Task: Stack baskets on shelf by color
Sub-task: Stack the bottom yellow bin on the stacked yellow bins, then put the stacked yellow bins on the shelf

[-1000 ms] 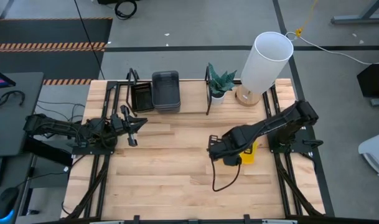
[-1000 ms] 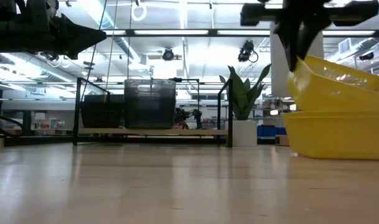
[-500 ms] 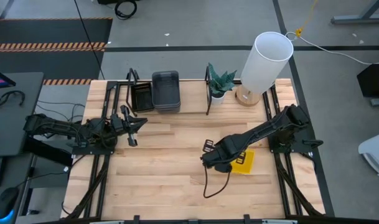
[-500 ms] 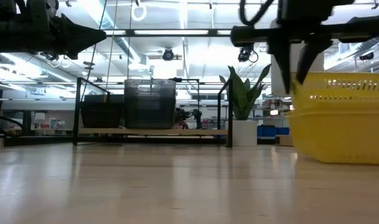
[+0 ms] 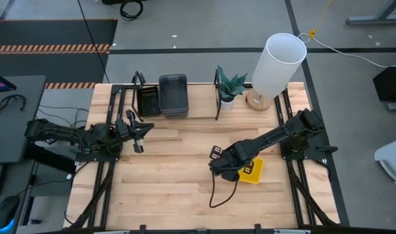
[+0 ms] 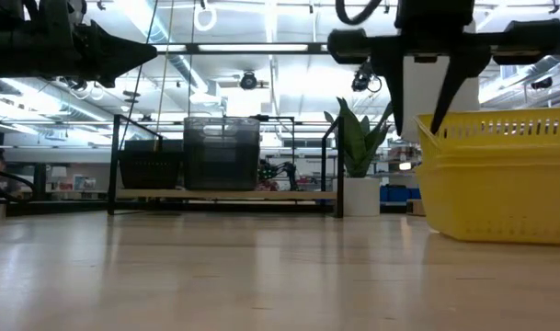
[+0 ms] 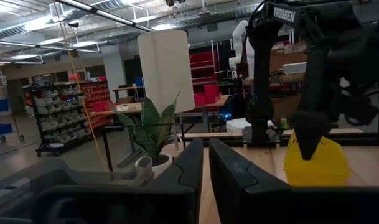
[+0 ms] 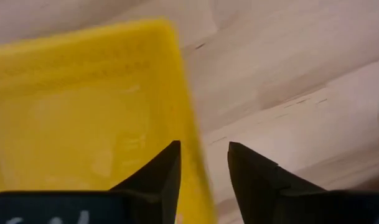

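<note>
A stack of yellow baskets (image 5: 253,171) (image 6: 496,175) stands level on the table at the right. My right gripper (image 6: 417,119) (image 8: 205,162) is open above its left end. One finger hangs inside the top basket and one outside, astride the rim. On the shelf (image 6: 289,194) at the back rest a black basket (image 5: 147,101) and, to its right, stacked dark grey baskets (image 5: 173,95) (image 6: 222,154). My left gripper (image 5: 147,127) (image 7: 206,168) hovers shut at the table's left with nothing in it. My right gripper points down with its fingers on either side of the top yellow basket's left end rim (image 8: 190,140). Whether either finger still touches the rim, I cannot tell. The basket sits nested in the stack, level.
A potted plant (image 5: 229,91) (image 6: 360,179) stands just right of the shelf's right end loop. A tall white cylinder (image 5: 276,62) stands at the back right. A black cable (image 5: 217,195) trails from my right arm over the table's middle.
My right gripper has opened and let go of the top yellow basket. That basket was tilted up at one end and now lies level, nested in the stack. The gripper has shifted slightly toward the table's left and near edge.
</note>
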Available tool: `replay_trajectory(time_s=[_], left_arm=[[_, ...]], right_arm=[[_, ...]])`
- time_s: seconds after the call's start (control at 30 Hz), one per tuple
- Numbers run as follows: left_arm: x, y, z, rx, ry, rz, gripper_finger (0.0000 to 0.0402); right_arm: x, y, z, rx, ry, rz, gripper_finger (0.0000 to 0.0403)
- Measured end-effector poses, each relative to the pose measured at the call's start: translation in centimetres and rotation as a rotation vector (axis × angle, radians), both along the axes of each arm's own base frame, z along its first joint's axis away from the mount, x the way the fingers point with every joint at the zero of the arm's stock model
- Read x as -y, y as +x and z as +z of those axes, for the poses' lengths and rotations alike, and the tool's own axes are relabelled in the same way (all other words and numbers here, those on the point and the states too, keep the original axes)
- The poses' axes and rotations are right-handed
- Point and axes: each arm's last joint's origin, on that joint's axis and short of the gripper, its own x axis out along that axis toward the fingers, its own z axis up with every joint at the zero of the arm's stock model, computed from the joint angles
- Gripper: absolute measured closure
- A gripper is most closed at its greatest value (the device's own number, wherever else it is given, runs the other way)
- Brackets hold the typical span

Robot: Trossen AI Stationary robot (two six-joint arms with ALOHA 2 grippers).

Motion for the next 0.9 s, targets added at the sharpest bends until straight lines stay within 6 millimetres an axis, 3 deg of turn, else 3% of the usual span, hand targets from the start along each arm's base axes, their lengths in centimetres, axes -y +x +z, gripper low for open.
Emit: replay_trajectory(time_s=[0.17,0.33,0.47,0.73,0.9], left_arm=[[0.0,0.0,0.0,0.000,0.000,0.000,0.0361],[0.0,0.0,0.0,0.000,0.000,-0.001,0.0367],[0.0,0.0,0.0,0.000,0.000,-0.001,0.0372],[0.0,0.0,0.0,0.000,0.000,0.000,0.0367],[0.0,0.0,0.0,0.000,0.000,0.000,0.0363]], right_arm=[[1.2,-0.5,0.6,-0.028,0.011,-0.101,0.0263],[2.0,-0.8,2.6,0.041,0.071,-0.232,0.0264],[2.6,-1.4,3.6,0.073,0.101,-0.415,0.0264],[2.7,-1.9,3.1,0.062,0.105,-0.868,0.0264],[3.0,-2.3,2.0,0.053,0.084,-1.018,0.0268]])
